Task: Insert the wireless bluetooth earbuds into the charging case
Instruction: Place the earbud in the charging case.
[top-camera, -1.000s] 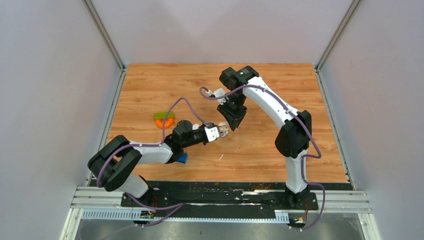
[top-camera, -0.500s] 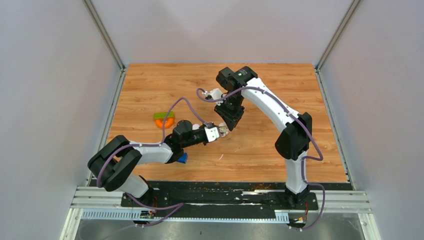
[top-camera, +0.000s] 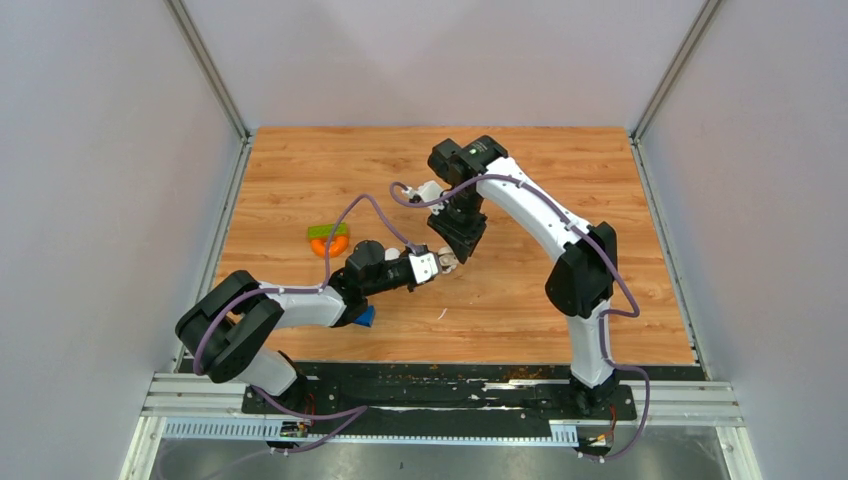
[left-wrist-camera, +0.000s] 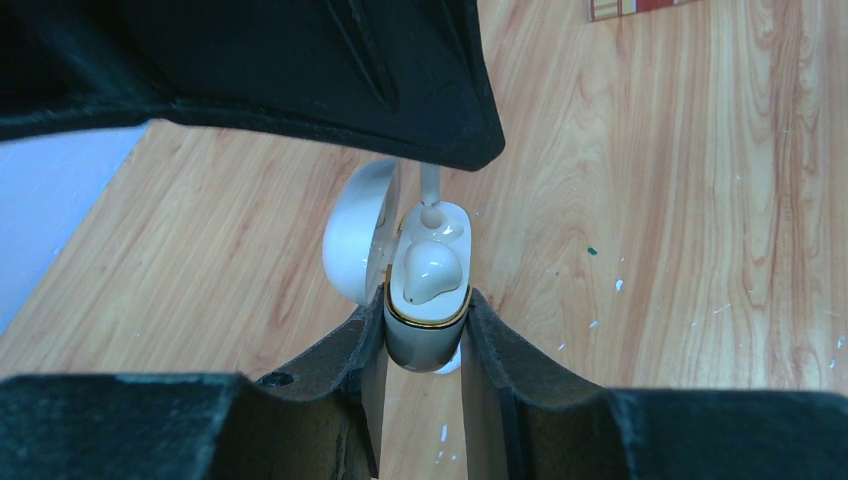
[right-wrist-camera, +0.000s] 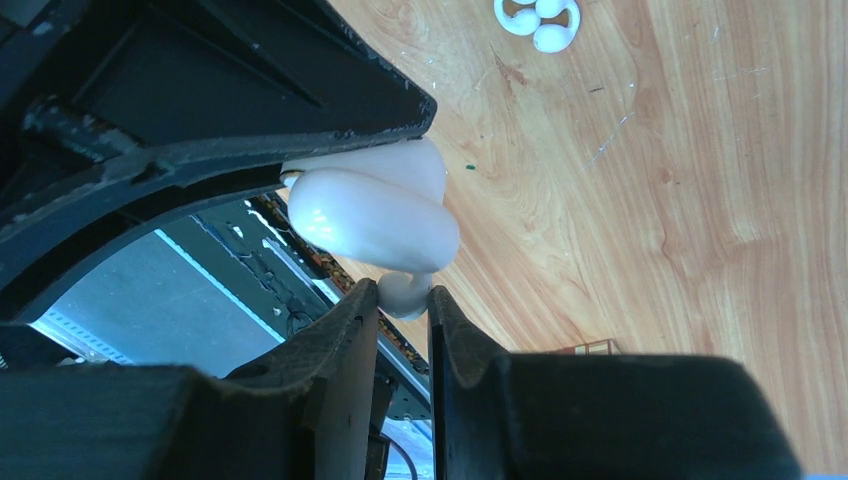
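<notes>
While the first earbud (left-wrist-camera: 430, 272) sits seated in the near well of the charging case (left-wrist-camera: 424, 345), the second earbud (left-wrist-camera: 430, 186) hangs stem-down at the mouth of the far well. Its stem tip is at the opening; whether it touches the case cannot be told. The lid (left-wrist-camera: 357, 243) stands swung open beside the wells.

The left gripper (left-wrist-camera: 425, 318) is clamped on the lower body of the case, one finger pressed against each flank, and holds it off the wooden table (left-wrist-camera: 700, 250). The right gripper (right-wrist-camera: 403, 293) comes in from directly above the case, its two fingers pinched on the rounded head of the second earbud.

In the right wrist view, a small cluster of white round pieces (right-wrist-camera: 537, 20) lies on the table well apart from the case. From the top view, a green and orange toy (top-camera: 328, 238) lies well to the left of the case. A blue brick (top-camera: 366, 316) lies nearer the arm bases than the case, partly hidden under the left arm.
</notes>
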